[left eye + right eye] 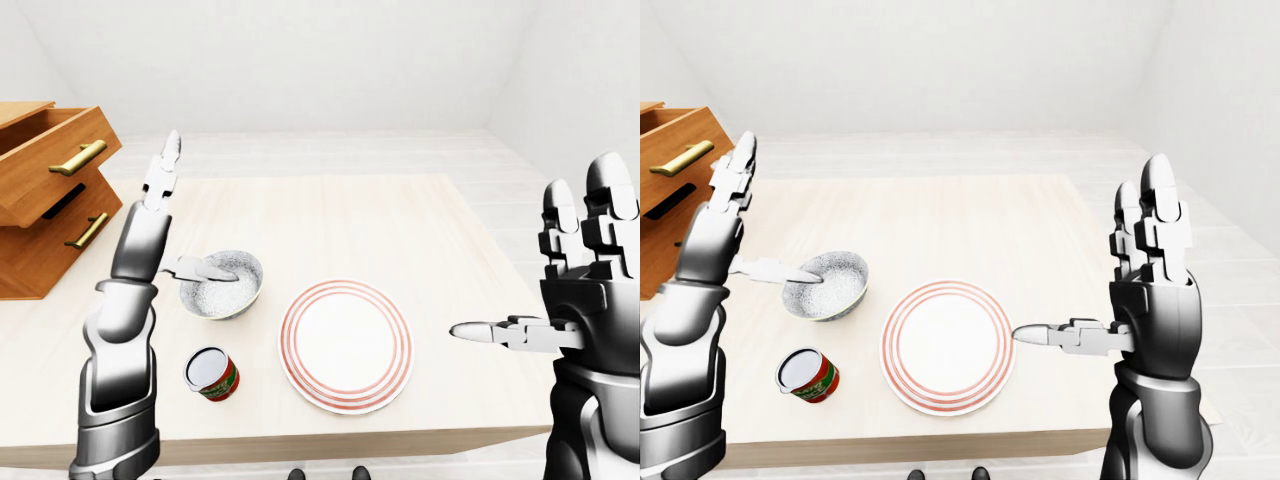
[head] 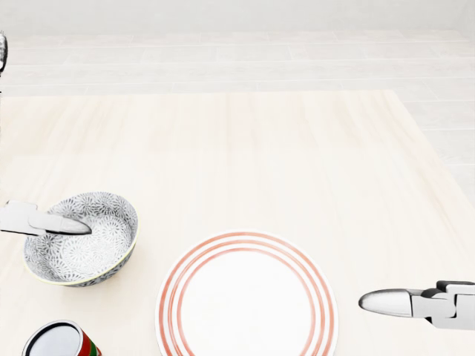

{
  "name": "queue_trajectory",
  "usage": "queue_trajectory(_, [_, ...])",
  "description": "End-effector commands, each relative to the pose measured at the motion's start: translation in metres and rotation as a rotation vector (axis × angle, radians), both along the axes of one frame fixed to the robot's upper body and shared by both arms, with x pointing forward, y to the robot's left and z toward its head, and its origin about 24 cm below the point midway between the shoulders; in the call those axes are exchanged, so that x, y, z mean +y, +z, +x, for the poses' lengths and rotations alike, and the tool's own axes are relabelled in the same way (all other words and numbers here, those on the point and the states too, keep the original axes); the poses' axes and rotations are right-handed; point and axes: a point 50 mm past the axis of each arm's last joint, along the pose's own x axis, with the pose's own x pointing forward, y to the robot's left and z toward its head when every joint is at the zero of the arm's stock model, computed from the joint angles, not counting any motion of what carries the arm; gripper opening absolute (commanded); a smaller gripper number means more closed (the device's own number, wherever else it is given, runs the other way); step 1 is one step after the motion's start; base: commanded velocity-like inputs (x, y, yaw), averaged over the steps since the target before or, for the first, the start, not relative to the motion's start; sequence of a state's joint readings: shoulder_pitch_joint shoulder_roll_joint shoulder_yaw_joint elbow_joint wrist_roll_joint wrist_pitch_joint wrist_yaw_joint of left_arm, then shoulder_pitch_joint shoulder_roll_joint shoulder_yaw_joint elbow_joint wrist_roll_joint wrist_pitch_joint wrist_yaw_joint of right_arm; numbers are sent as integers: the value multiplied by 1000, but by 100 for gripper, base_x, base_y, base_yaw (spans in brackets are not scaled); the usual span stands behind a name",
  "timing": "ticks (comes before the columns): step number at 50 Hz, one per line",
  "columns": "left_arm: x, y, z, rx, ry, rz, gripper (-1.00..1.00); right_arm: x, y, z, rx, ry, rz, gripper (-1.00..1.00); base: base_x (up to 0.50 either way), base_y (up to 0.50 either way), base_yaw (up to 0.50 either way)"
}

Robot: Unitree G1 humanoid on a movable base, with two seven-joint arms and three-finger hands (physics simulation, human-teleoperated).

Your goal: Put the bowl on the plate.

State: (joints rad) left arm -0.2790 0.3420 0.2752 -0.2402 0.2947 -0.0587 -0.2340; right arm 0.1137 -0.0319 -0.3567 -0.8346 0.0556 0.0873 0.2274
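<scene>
can (image 1: 212,373) beside plate (image 1: 346,345) | bowl (image 1: 221,284) left | both hands spread

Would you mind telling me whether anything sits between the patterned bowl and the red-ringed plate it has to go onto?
Nothing visible does. The grey patterned bowl sits just left of the white plate with red rings in the head view, with bare wooden table between them. The red can lies below the bowl, off that path.
</scene>
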Motion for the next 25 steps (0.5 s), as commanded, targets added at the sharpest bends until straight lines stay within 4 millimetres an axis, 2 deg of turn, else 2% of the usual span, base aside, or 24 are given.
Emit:
queue_trajectory(1, [5,3,-9,36,5,160,100,-1,-2,0,10,-6,8,100,0,0,0])
queue_trajectory(8, [3,-3,-11,86,17,229,100,-1,-6,1,28,-3,19,100,0,0,0])
queue_trajectory(16, [7,-30,-7,210,57,263,100,-5,-12,2,58,-11,25,100,0,0,0])
queue_trajectory(25, [2,-35,3,221,52,239,100,-5,-9,1,47,-15,20,100,0,0,0])
